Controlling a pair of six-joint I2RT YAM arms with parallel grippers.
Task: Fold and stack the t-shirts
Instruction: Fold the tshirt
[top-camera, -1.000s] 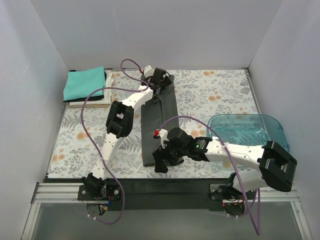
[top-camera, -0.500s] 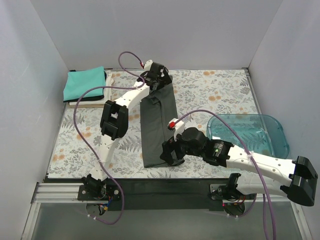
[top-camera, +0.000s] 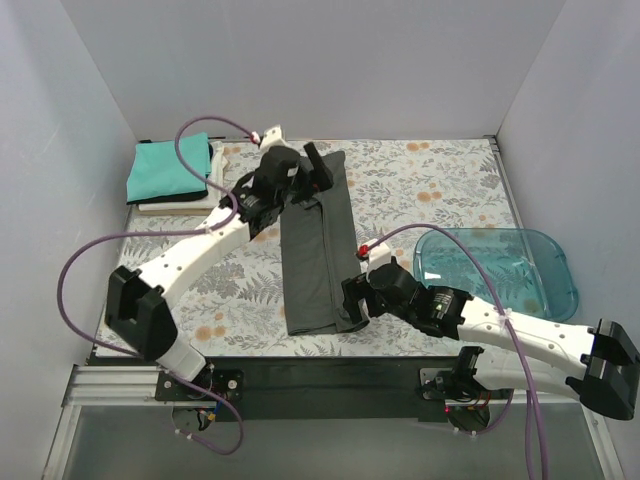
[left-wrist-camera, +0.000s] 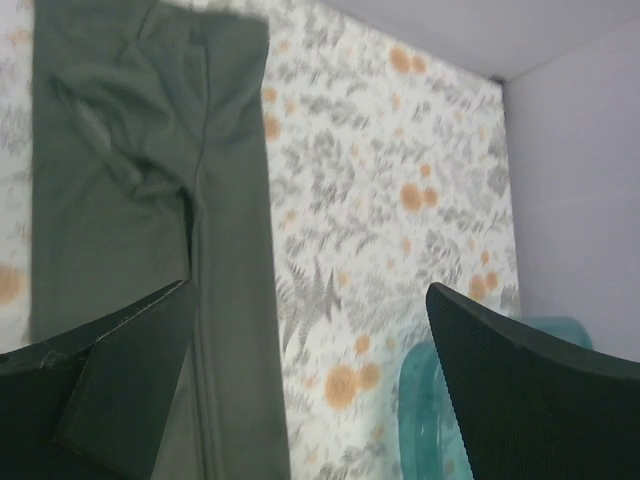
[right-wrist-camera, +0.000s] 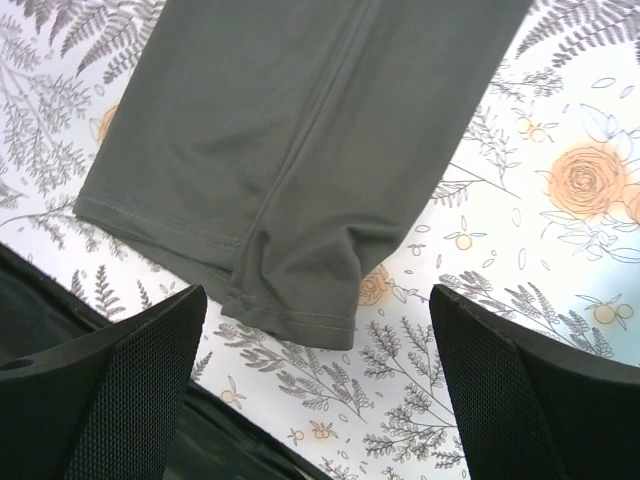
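The dark charcoal-grey t-shirt (top-camera: 318, 255) lies flat as a long narrow strip down the middle of the floral table (top-camera: 440, 185). My left gripper (top-camera: 318, 172) is open and empty above the shirt's far end; in the left wrist view (left-wrist-camera: 310, 400) the shirt (left-wrist-camera: 130, 180) lies to the left between and beyond the fingers. My right gripper (top-camera: 351, 300) is open and empty just above the shirt's near right corner, whose hem (right-wrist-camera: 290, 310) shows between its fingers (right-wrist-camera: 320, 400). The teal t-shirt (top-camera: 166, 170) tops a stack at the back left, over a black t-shirt (top-camera: 213, 160) and a cream-white t-shirt (top-camera: 178, 206).
A translucent blue-green tub (top-camera: 500, 265) stands at the right, also seen in the left wrist view (left-wrist-camera: 425, 400). Grey walls close in the left, back and right. A black strip (top-camera: 330, 375) runs along the table's near edge.
Both grippers have let go of the charcoal shirt, which now lies flat and stretched out. The left arm's elbow swung down to the left; the right gripper shifted right off the hem.
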